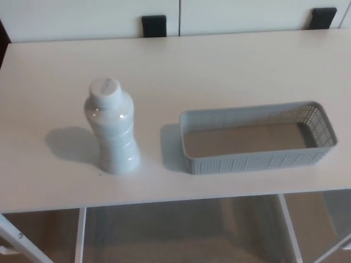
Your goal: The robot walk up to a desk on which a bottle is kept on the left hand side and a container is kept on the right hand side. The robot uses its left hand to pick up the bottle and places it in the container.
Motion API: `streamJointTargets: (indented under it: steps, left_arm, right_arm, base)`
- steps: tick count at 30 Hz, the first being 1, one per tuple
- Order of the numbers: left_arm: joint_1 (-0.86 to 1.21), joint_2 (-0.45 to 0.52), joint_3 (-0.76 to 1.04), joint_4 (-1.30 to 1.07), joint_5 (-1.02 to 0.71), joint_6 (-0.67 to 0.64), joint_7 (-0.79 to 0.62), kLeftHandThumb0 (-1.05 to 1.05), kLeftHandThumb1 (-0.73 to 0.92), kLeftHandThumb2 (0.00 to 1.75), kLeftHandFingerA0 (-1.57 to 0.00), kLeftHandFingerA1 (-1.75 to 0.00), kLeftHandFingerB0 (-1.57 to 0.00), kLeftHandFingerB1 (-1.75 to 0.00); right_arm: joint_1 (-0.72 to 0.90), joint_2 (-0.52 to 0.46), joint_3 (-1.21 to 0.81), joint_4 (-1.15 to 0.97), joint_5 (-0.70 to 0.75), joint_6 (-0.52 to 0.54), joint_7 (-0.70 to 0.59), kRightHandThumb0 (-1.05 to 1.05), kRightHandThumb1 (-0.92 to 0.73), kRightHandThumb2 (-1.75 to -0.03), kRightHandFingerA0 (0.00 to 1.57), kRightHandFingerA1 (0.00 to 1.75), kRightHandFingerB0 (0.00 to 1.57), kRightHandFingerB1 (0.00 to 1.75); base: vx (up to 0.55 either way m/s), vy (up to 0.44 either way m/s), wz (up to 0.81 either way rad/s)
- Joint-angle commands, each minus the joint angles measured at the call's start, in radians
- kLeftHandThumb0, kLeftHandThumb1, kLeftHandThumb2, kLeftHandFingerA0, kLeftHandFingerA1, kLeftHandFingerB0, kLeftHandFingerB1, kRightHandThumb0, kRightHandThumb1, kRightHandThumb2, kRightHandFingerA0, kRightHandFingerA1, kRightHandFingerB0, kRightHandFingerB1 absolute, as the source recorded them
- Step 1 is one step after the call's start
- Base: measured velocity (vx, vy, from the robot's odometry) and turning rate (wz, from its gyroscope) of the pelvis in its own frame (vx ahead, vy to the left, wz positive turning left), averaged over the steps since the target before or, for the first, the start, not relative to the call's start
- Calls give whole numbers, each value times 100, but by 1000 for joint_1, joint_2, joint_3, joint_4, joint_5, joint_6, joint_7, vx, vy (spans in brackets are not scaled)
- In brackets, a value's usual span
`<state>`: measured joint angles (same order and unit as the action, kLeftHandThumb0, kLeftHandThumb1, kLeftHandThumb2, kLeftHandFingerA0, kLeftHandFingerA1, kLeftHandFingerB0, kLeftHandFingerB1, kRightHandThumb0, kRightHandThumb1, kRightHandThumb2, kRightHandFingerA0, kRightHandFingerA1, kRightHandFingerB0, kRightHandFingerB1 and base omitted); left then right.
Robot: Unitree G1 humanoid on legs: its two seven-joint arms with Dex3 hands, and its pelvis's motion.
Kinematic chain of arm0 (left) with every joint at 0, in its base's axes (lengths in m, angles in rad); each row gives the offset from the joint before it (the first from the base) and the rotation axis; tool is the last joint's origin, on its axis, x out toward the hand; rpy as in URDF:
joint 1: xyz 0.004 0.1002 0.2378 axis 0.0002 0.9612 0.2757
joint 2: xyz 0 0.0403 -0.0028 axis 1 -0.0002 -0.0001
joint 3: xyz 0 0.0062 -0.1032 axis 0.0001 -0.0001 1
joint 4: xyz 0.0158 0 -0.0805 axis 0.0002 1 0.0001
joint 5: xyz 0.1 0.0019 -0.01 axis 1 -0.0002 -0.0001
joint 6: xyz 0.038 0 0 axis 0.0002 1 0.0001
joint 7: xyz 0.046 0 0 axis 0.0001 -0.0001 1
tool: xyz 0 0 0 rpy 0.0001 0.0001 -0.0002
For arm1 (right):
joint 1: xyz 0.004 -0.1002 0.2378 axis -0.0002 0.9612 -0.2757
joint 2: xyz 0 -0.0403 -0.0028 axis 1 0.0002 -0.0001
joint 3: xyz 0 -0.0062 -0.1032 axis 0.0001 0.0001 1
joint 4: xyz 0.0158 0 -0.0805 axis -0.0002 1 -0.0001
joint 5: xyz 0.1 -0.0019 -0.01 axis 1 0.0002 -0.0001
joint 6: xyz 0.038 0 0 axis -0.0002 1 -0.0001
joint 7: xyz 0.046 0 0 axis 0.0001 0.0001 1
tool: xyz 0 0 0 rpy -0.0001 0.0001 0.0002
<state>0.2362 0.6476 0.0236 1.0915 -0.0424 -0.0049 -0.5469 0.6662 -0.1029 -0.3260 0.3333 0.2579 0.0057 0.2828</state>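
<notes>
Bottle and basket on a pale desk, neither robot hand in sight

Nearest, the desk [230,66] front edge, with its white legs and the floor showing below. On the desk the white bottle [111,127] stands upright at the left, cap on, its shadow falling to its left. Just beside it to the right lies the long grey mesh basket [258,162], holding nothing. Farther back, two dark blocks [154,25] sit at the desk's far edge against a white wall; no hand shows, so their state cannot be told
</notes>
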Motion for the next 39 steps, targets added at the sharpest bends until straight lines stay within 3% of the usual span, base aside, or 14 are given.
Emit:
streamJointTargets:
  steps: [1, 6, 8, 10, 12, 13, 15, 17, 18, 26, 28, 36, 37, 39]
  left_arm:
    - [69, 37, 261, 109, -197, -172, -52, -27, 57, 57, -52, -46, -32, -33]
    - [68, 27, 462, 3, -331, -171, -131, -39, 51, 56, -26, -34, -20, -29]
    - [96, -5, 582, -244, -442, -195, -196, -26, 41, 92, -1, -48, 0, -47]
    - [127, -35, 628, -490, -493, -161, -193, -54, 46, 67, -18, -36, -9, -32]
    - [147, -61, 637, -742, -536, -147, -159, -28, 33, 87, 0, -48, 0, -47]
    - [152, -74, 636, -877, -564, -122, -133, -54, 42, 65, -15, -36, -11, -33]
    - [153, -83, 632, -1000, -589, -90, -109, -47, 46, 54, -21, -30, -17, -27]
    - [110, -85, 560, -1232, -580, -66, -49, -26, 30, 85, -2, -50, 0, -47]
    - [94, -79, 540, -1262, -562, -68, -41, -55, 35, 67, -6, -41, -8, -36]
    - [-225, -110, 359, -1138, -396, 35, 28, -53, 37, 76, -1, -39, -10, -24]
    - [-308, -138, 325, -1089, -366, 105, 53, -57, 41, 54, -8, -29, -6, -22]
    - [-393, -245, 192, -1049, -250, 155, 66, -60, 41, 73, -5, -38, -12, -17]
    - [-397, -257, 172, -1038, -233, 156, 63, -53, 44, 54, -10, -29, -4, -23]
    - [-405, -278, 126, -1014, -203, 168, 56, -57, 38, 73, -4, -31, -6, -17]
  right_arm:
    - [4, -10, 0, -5, -17, -41, -3, -34, -54, -55, 43, 54, 34, 43]
    - [1, -9, -2, 10, -24, -58, -10, -34, -52, -55, 42, 54, 36, 43]
    - [1, -10, 0, 1, -27, -59, -10, -36, -52, -55, 43, 55, 35, 43]
    - [-3, -12, -1, -1, -27, -58, -10, -35, -52, -55, 42, 54, 34, 43]
    - [1, -12, 1, -9, -32, -58, -12, -34, -54, -56, 42, 53, 35, 43]
    - [3, -11, 2, -11, -33, -58, -13, -33, -54, -56, 42, 53, 35, 42]
    - [2, -12, 3, -5, -36, -63, -13, -34, -54, -56, 42, 52, 35, 42]
    - [-3, -15, 5, 11, -45, -74, -16, -35, -54, -55, 43, 53, 36, 42]
    - [0, -14, 6, 5, -46, -74, -17, -35, -54, -56, 44, 53, 36, 42]
    - [6, -10, 18, -31, -55, -76, -19, -39, -52, -55, 47, 55, 37, 43]
    - [-7, -17, 14, -9, -56, -90, -18, -39, -52, -56, 45, 53, 36, 43]
    - [21, -6, 22, -88, -55, -41, -31, -37, -54, -56, 44, 53, 35, 42]
    - [24, -5, 24, -93, -56, -45, -30, -37, -54, -56, 45, 54, 35, 43]
    - [18, -6, 24, -76, -61, -62, -28, -36, -54, -56, 45, 54, 36, 43]
  base:
    - [18, -95, 1]
    - [4, -39, 4]
    - [0, 0, 0]
    - [0, 0, 0]
    - [0, 0, 0]
    - [0, 0, 0]
    - [0, 0, 0]
    - [0, 0, 0]
    - [0, 0, 0]
    - [0, 0, 0]
    - [-5, -4, 3]
    - [0, 0, 0]
    - [0, 0, 0]
    - [0, 0, 0]
